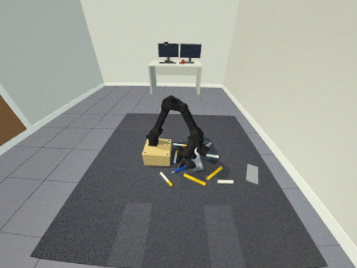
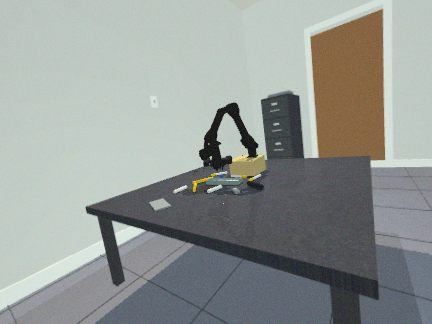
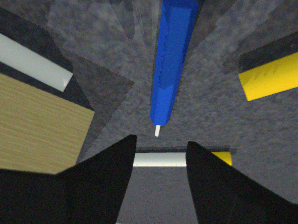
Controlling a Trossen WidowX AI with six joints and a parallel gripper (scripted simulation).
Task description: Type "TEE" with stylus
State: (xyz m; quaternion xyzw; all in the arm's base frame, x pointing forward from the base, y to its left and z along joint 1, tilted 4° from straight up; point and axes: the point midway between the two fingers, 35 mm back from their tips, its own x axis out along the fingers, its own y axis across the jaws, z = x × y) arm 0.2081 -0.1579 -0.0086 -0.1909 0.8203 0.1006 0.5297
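The blue stylus (image 1: pixel 179 169) (image 2: pixel 220 176) (image 3: pixel 169 80) lies on the dark desk. In the wrist view its pale tip points toward the fingers and ends just short of the gap between them. My gripper (image 3: pixel 161 145) is partly open and empty, low over the desk around the stylus's tip end. The arm hides part of this area in the top view. The grey-green keyboard (image 1: pixel 199 167) (image 2: pixel 224 181) lies beside the stylus, partly hidden by the arm in the top view. Its key letters cannot be read.
A wooden box (image 1: pixel 157 154) (image 2: pixel 247 165) (image 3: pixel 35 125) stands at the arm's base. Yellow sticks (image 1: pixel 194 179) (image 3: pixel 272 77), a white stick (image 1: pixel 226 182) and a white-and-yellow stick (image 1: pixel 165 179) lie around the stylus. A grey square (image 1: pixel 252 174) (image 2: pixel 160 204) lies farther off.
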